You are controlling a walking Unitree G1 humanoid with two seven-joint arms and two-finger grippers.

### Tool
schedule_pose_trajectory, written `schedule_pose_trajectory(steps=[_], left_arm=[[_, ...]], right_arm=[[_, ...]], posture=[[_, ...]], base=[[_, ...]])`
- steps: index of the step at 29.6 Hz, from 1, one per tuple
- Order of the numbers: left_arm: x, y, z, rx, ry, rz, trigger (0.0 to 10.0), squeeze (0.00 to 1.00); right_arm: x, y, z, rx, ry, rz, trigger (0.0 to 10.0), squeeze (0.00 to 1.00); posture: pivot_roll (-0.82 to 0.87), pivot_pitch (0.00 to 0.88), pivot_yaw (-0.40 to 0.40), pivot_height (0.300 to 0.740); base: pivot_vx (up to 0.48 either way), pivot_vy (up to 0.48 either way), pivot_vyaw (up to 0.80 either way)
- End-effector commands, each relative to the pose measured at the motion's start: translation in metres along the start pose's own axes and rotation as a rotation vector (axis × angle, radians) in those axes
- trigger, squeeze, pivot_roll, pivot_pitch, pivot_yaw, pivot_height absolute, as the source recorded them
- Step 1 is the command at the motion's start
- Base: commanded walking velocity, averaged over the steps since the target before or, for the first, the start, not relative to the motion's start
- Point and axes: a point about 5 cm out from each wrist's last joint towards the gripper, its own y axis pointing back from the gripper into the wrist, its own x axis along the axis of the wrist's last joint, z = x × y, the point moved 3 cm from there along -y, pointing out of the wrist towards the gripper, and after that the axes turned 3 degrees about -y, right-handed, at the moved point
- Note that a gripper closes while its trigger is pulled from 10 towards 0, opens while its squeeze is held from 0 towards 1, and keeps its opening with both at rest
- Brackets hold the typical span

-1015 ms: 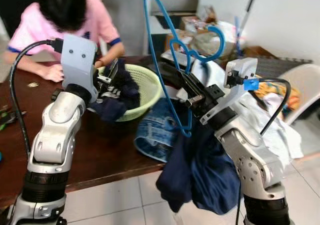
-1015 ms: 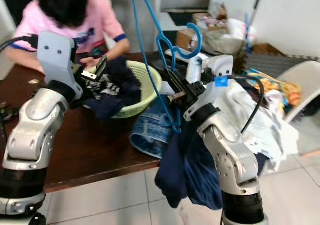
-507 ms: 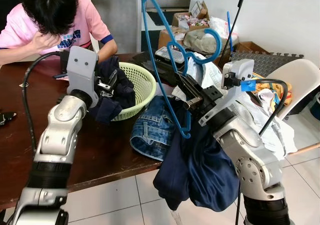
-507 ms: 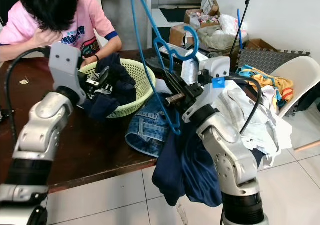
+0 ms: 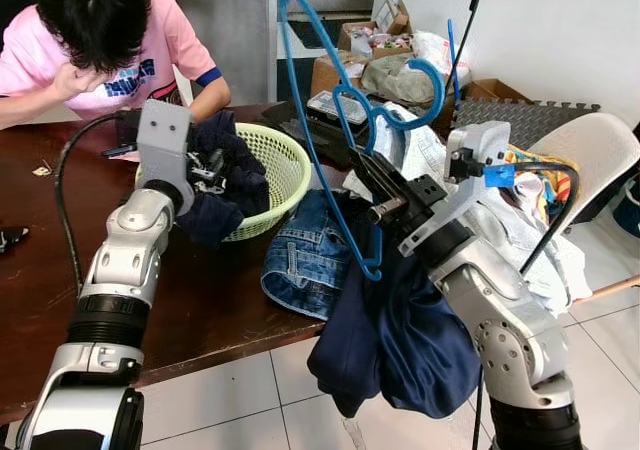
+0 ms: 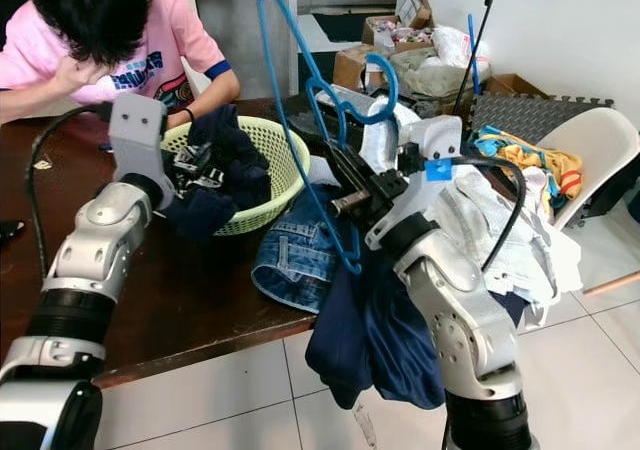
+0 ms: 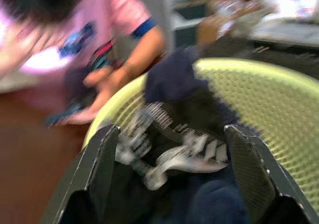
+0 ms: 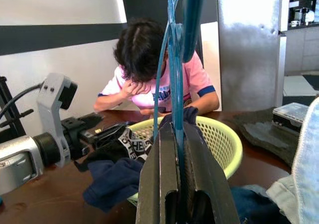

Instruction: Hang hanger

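Person [image 5: 95, 40] seated at the table's far left edge, head down, one hand now raised to the brow rather than on the table [image 5: 30, 290].

Left gripper [image 5: 210, 170]: sits over the near rim of the green basket [image 5: 290, 170], which stands toward the table's far right part. Fingers spread either side of the dark navy garment [image 5: 225, 185] and its striped patch in the left wrist view; not pinching it. The arm has closed in on the basket over the last second.

Jeans [image 5: 305, 260] lie crumpled at the table's right edge.

Right gripper [image 5: 385, 205]: fingers pressed together on the blue hanger [image 5: 320, 110], held upright above the table's right edge, hook toward the room beyond. Grip unchanged. A navy cloth [image 5: 400, 330] hangs below the gripper, off the table.

Assessment: the camera has shifted; the hanger has not travelled. No rail visible, so hanging is not yet begun.
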Motion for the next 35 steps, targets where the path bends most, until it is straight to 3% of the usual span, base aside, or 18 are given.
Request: schedule_pose_trajectory(steps=[1, 12, 24, 25, 26, 27, 35], left_arm=[[-0.02, 0.002, -0.01, 0.033, -0.013, -0.082, 10.0, 0.0], [-0.052, 0.001, -0.021, 0.058, -0.095, -0.195, 10.0, 0.0], [-0.056, 0.0, -0.033, 0.115, -0.124, -0.209, 10.0, 0.0], [-0.056, 0.0, -0.034, 0.121, -0.123, -0.206, 0.7, 0.0], [-0.056, 0.0, -0.034, 0.121, -0.123, -0.206, 0.7, 0.0], [-0.056, 0.0, -0.035, 0.126, -0.121, -0.203, 0.0, 0.0], [-0.054, -0.001, -0.037, 0.135, -0.11, -0.194, 0.0, 0.0]], right_arm=[[0.001, 0.001, -0.001, 0.005, 0.009, -0.005, 10.0, 0.0], [0.002, 0.003, -0.002, 0.004, 0.01, -0.009, 10.0, 0.0], [0.003, 0.004, -0.002, 0.006, 0.012, -0.011, 10.0, 0.0], [0.004, 0.004, -0.002, 0.006, 0.012, -0.011, 10.0, 0.0], [0.004, 0.004, -0.002, 0.006, 0.012, -0.011, 10.0, 0.0], [0.004, 0.005, -0.002, 0.005, 0.013, -0.012, 10.0, 0.0], [0.004, 0.004, -0.001, 0.006, 0.013, -0.012, 10.0, 0.0]], posture=[[0.04, 0.096, -0.047, 0.74], [0.03, 0.101, -0.044, 0.74], [0.02, 0.104, -0.048, 0.74], [0.02, 0.105, -0.048, 0.74], [0.02, 0.105, -0.048, 0.74], [0.02, 0.105, -0.048, 0.74], [0.02, 0.101, -0.05, 0.74]], base=[[0.0, 0.0, 0.0], [0.0, 0.0, 0.0], [0.0, 0.0, 0.0], [0.0, 0.0, 0.0], [0.0, 0.0, 0.0], [0.0, 0.0, 0.0], [0.0, 0.0, 0.0]])
